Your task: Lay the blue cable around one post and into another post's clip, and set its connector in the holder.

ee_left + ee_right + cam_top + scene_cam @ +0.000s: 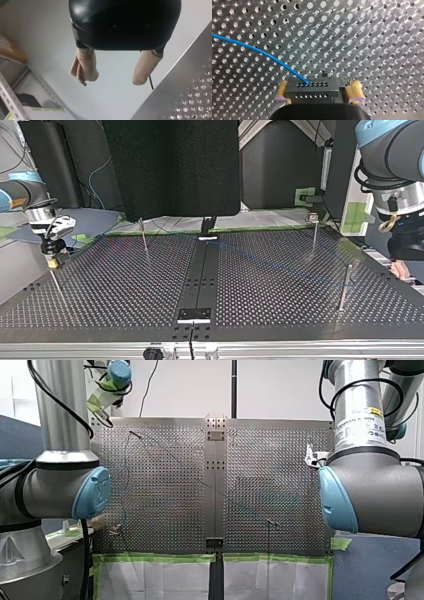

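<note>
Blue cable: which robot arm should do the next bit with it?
My right, probably. My right gripper holds the connector, with the blue cable running from it over the table. My left gripper is open and empty, beside the table's edge.

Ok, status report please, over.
Left gripper jaws open, empty. Right gripper jaws shut on black plastic connector of thin blue cable, over perforated metal table. Nothing seen blocking.

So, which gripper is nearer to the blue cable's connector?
Right. My right gripper holds the connector between its yellow pads, above the perforated table. My left gripper hangs open and empty, off that table's edge.
</note>
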`<action>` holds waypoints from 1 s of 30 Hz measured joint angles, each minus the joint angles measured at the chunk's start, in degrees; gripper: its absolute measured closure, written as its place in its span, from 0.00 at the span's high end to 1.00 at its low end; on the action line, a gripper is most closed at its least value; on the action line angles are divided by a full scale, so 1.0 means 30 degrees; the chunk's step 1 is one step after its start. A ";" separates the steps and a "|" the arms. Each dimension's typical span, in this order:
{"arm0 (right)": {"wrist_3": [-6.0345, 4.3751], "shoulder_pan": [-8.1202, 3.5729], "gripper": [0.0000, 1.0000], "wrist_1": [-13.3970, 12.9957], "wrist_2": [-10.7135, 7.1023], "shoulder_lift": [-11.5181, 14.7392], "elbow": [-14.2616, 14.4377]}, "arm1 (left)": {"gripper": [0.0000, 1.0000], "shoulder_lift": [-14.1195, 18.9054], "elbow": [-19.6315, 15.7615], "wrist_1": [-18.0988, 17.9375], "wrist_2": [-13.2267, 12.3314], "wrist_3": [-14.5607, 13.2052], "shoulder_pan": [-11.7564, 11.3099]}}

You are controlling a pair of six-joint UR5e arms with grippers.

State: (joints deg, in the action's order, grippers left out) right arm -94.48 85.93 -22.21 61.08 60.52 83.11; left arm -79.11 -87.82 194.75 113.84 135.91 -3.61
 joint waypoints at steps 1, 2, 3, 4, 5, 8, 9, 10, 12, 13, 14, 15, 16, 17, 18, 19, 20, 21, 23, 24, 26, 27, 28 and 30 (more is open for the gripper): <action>-0.0001 0.0001 1.00 0.0000 -0.0001 -0.0001 0.0002 | 0.99 -0.0023 0.0139 0.0135 -0.0014 -0.0140 0.0045; -0.0001 -0.0001 1.00 0.0001 0.0001 0.0000 0.0001 | 0.99 -0.0069 0.0331 0.0329 -0.0033 -0.0332 0.0107; 0.0000 0.0000 1.00 0.0000 0.0001 0.0000 0.0001 | 0.99 -0.0112 0.0489 0.0493 -0.0046 -0.0490 0.0155; 0.0000 0.0000 1.00 0.0000 0.0000 -0.0001 0.0000 | 0.99 -0.0163 0.0650 0.0648 -0.0056 -0.0649 0.0200; 0.0000 0.0000 1.00 0.0000 0.0000 0.0000 0.0000 | 0.99 -0.0242 0.0852 0.0848 -0.0065 -0.0855 0.0265; -0.0001 0.0001 1.00 0.0001 0.0000 0.0000 0.0000 | 0.99 -0.0450 0.1399 0.1396 -0.0083 -0.1403 0.0425; 0.0000 0.0000 1.00 0.0001 -0.0001 -0.0001 0.0001 | 0.99 -0.0500 0.1552 0.1573 -0.0095 -0.1575 0.0466; -0.0001 0.0000 1.00 0.0000 0.0000 0.0000 0.0001 | 0.99 -0.0541 0.1677 0.1739 -0.0107 -0.1735 0.0508; 0.0001 0.0000 1.00 -0.0001 -0.0001 0.0000 0.0000 | 0.99 -0.0629 0.1844 0.2072 -0.0134 -0.2075 0.0586; 0.0000 0.0001 1.00 0.0000 0.0000 0.0000 0.0000 | 0.99 -0.0670 0.1879 0.2212 -0.0135 -0.2211 0.0615; -0.0001 0.0000 1.00 0.0000 -0.0001 0.0000 0.0001 | 0.99 -0.0731 0.1908 0.2401 -0.0130 -0.2401 0.0657; 0.0000 0.0000 1.00 0.0000 0.0000 -0.0001 0.0000 | 0.99 -0.0777 0.1918 0.2544 -0.0121 -0.2548 0.0689; 0.0000 0.0001 1.00 -0.0001 0.0000 0.0000 0.0000 | 0.99 -0.0830 0.1919 0.2690 -0.0101 -0.2695 0.0722; -0.0001 0.0000 1.00 0.0001 0.0000 0.0000 0.0001 | 0.99 -0.0911 0.1918 0.2898 -0.0067 -0.2895 0.0768; 0.0000 0.0000 1.00 0.0001 -0.0001 0.0000 0.0000 | 0.99 -0.0976 0.1917 0.3048 -0.0037 -0.3048 0.0802; 0.0000 0.0000 1.00 0.0001 0.0000 0.0000 -0.0001 | 0.99 -0.1034 0.1917 0.3201 -0.0001 -0.3207 0.0841; 0.0000 0.0000 1.00 0.0000 0.0000 -0.0001 0.0000 | 0.99 -0.1101 0.1917 0.3398 0.0052 -0.3414 0.0892; -0.0001 0.0000 1.00 0.0000 -0.0001 0.0000 0.0000 | 0.99 -0.1143 0.1914 0.3488 0.0087 -0.3559 0.0931; 0.0000 0.0001 1.00 0.0001 -0.0001 -0.0001 0.0000 | 0.99 -0.1221 0.1901 0.3515 0.0122 -0.3897 0.1008; 0.0000 0.0000 1.00 0.0001 0.0000 -0.0001 0.0001 | 0.99 -0.1246 0.1897 0.3487 0.0119 -0.4052 0.1035; 0.0000 0.0000 1.00 0.0000 -0.0001 0.0000 0.0001 | 0.99 -0.1316 0.1888 0.3391 0.0106 -0.4411 0.1096; -0.0001 0.0000 1.00 0.0000 -0.0001 -0.0001 0.0000 | 0.99 -0.1358 0.1888 0.3360 0.0107 -0.4558 0.1124; 0.0000 -0.0001 1.00 0.0000 -0.0001 -0.0001 0.0000 | 0.99 -0.1412 0.1887 0.3337 0.0113 -0.4695 0.1153; 0.0000 0.0000 1.00 0.0001 -0.0001 0.0000 0.0000 | 0.99 -0.1538 0.1877 0.3297 0.0133 -0.4989 0.1210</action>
State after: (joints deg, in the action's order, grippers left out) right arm -94.48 85.93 -22.20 61.07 60.52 83.11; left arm -83.73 -82.19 204.64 114.23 120.94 0.02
